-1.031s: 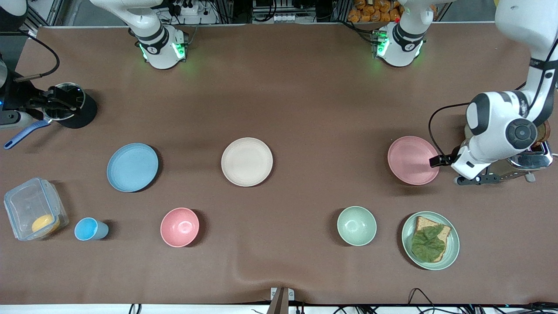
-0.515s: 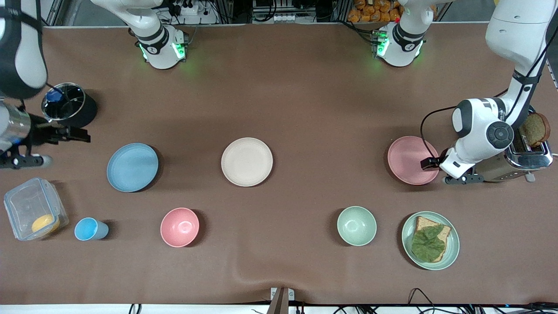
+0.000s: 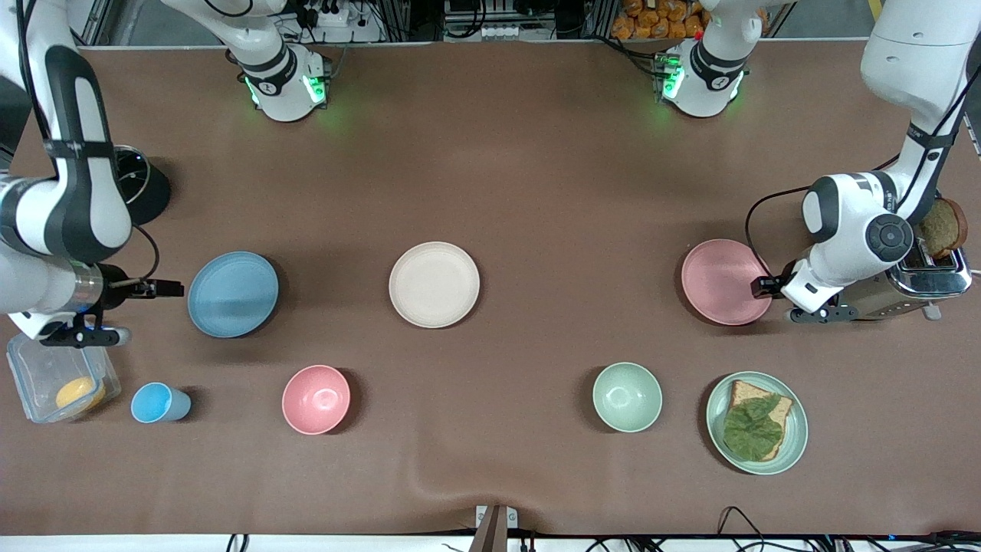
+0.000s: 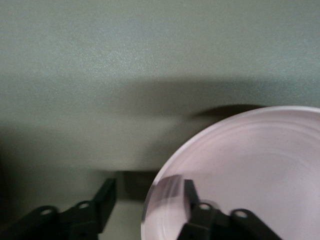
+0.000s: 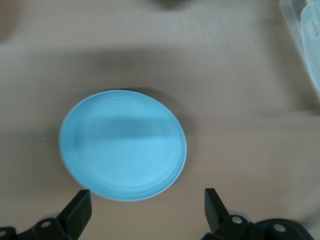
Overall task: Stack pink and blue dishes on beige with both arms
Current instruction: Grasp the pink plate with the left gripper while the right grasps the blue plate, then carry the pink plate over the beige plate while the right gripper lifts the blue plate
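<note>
The pale pink plate lies flat toward the left arm's end of the table. My left gripper is low at its rim on the toaster's side. In the left wrist view that gripper is open, with the pink plate's rim between its fingers. The light blue plate lies toward the right arm's end. My right gripper is still well above the table, short of the plate, open. Seen from the right wrist, the gripper is wide apart, just short of the blue plate. The beige plate sits bare midway between them.
Nearer the camera are a blue cup, a pink bowl, a green bowl and a green plate with toast and leaf. A toaster stands by the left gripper. A clear container and a black holder flank the right arm.
My right arm has swung from the black holder down toward the blue plate, still high above its rim. The left gripper has shifted slightly at the pink plate's edge. No plate has moved.
</note>
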You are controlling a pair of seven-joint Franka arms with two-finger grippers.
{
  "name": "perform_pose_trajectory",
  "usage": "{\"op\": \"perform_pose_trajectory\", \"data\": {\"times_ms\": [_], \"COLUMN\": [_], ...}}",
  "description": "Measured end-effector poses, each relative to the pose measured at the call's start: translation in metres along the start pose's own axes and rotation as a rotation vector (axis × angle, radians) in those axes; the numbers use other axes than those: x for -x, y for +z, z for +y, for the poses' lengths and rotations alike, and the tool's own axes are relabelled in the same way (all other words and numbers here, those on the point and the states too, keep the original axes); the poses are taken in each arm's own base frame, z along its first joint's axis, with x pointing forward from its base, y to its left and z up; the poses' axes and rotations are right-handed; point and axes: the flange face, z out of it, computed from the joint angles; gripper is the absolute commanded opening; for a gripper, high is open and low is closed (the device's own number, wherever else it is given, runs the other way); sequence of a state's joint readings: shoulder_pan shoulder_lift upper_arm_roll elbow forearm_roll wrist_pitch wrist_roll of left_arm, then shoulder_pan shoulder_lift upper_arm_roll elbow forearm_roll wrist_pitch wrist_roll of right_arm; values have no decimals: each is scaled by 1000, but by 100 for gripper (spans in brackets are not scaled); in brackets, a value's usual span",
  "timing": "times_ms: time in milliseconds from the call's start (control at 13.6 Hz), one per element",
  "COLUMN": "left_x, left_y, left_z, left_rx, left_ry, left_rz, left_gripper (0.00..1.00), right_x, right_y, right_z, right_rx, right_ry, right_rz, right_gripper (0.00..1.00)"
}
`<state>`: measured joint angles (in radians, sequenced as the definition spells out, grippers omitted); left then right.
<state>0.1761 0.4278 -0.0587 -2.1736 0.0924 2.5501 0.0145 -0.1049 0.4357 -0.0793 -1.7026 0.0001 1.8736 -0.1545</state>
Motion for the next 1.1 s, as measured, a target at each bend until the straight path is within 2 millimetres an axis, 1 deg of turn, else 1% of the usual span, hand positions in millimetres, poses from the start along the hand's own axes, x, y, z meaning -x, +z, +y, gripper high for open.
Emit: {"op": "perform_pose_trajectory", "data": {"times_ms": [294, 442, 589, 663, 736, 957, 1031, 1104], "left_x": [-2, -10, -21, -27, -33, -54, -64, -72], "left_y": [-3, -15, -37, -50, -65, -110, -131, -152], "left_z": [2, 7, 27, 40, 54, 92, 102, 111], "left_rx": [1, 4, 30, 43, 53, 82, 87, 92], "left_ry": [3, 10, 22, 35, 53, 105, 122, 134], "left_rz": [7, 38, 84, 111, 136, 165, 161, 160], "left_gripper": [0, 0, 0, 0, 0, 0, 0, 0], "right_x": [-14, -13, -4, 2, 5, 5, 5, 6], "right_y": [70, 99, 130, 142, 149, 151, 151, 151], "right_z": [45, 62, 76, 81, 83, 78, 76, 75], "right_rx": [-24, -83, -117, -130, -141, -156, -158, -160], "right_ry": [64, 119, 165, 180, 190, 191, 188, 187], "right_rz": [-34, -43, -35, -39, -42, -45, -50, -55], "right_gripper": [100, 100, 100, 92, 80, 43, 41, 36]}}
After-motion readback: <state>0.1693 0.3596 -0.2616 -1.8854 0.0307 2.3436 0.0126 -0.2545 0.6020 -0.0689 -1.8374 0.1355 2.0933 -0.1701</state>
